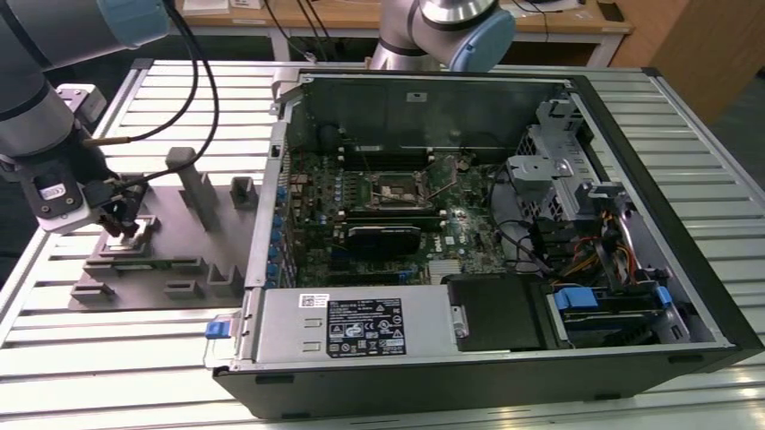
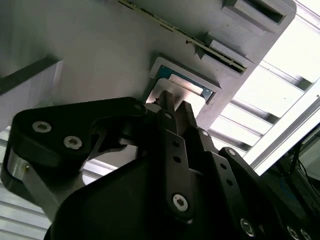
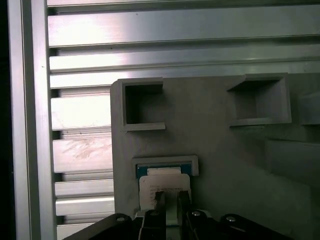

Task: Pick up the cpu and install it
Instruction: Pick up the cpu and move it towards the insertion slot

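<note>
The two black fingers (image 3: 161, 205) are almost closed, with only a slim gap between them, and they clasp nothing that I can see. Their tips point down just over the cpu (image 3: 165, 184), which lies in a shallow pocket (image 3: 165, 161) of the grey tray (image 1: 179, 264). The gripper (image 1: 120, 224) hangs nearly vertical under the wrist, and the arm (image 1: 36, 98) rises from it toward eleven o'clock in the exterior view, where the tray is at nine o'clock from the open computer case (image 1: 669, 206).

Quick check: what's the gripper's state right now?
Gripper: nearly closed, but whether it holds anything cannot be told; it is down at the small flat square silver-grey cpu in the grey plastic fixture tray.
</note>
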Available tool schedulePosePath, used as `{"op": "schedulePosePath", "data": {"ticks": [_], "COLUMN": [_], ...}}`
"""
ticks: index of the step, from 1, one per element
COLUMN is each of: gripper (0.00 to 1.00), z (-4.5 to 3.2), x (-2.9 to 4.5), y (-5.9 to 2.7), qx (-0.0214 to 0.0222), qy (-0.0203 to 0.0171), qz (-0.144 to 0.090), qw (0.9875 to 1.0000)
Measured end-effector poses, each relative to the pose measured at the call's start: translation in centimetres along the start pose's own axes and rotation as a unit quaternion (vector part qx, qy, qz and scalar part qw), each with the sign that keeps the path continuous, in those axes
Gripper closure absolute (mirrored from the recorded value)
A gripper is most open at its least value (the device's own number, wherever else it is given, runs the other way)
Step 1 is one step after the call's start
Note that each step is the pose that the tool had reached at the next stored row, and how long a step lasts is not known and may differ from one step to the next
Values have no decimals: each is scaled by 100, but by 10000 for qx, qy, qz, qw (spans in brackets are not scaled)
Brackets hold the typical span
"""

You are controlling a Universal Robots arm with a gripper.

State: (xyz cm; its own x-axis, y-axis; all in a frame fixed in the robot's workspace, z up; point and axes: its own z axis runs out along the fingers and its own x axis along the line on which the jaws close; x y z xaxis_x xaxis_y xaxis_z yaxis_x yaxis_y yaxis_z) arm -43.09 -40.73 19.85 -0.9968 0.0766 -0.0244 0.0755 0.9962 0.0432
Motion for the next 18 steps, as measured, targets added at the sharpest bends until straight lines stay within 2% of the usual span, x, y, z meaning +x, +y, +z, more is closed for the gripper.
{"op": "schedulePosePath", "data": {"ticks": [1, 4, 6, 7, 9, 10, 13, 14, 15, 18], "gripper": [71, 65, 53, 53, 42, 42, 30, 30, 24, 24], "z": [0, 0, 0, 0, 0, 0, 0, 0, 1, 23], "x": [0, 1, 2, 2, 3, 3, 4, 4, 5, 5], "y": [0, 0, 0, 0, 0, 0, 0, 0, 0, -1], "qx": [0, 0, 0, 0, 0, 0, 0, 0, 0, 0], "qy": [0, 0, 0, 0, 0, 0, 0, 0, 0, 0], "qz": [0, 0, 0, 0, 0, 0, 0, 0, 0, 0], "qw": [10000, 10000, 10000, 10000, 10000, 10000, 10000, 10000, 10000, 10000]}}
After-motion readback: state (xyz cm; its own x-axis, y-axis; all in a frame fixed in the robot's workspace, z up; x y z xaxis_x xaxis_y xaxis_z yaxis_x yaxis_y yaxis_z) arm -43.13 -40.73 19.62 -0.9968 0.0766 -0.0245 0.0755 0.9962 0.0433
